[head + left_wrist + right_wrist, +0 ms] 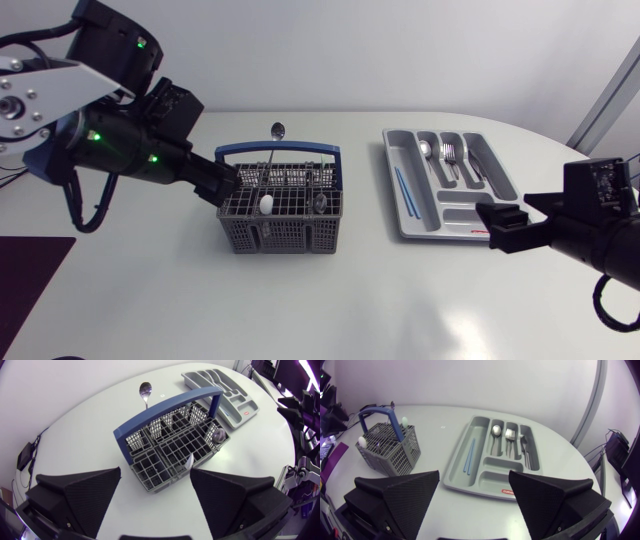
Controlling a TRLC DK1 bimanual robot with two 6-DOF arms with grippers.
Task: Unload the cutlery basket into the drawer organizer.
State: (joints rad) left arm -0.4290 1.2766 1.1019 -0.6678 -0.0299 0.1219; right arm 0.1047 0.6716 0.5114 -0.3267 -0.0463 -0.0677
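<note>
The grey cutlery basket [283, 222] with a blue handle [280, 153] stands left of the table's middle. A metal spoon [277, 130] stands upright in it, along with a white-ended piece [267, 203] and a grey one [318, 204]. My left gripper [228, 187] is open at the basket's left side; in the left wrist view the basket [172, 452] lies just ahead of the open fingers [85, 495]. The grey drawer organizer [455, 217] at the right holds a spoon [496, 431], a fork [510, 435], a knife [525, 446] and blue sticks [470, 455]. My right gripper [500, 228] is open at its near right corner.
The table's rounded edge runs behind the basket and curves round right of the organizer [492, 465]. Bare white tabletop lies between the basket [387, 450] and the organizer, and in front of both.
</note>
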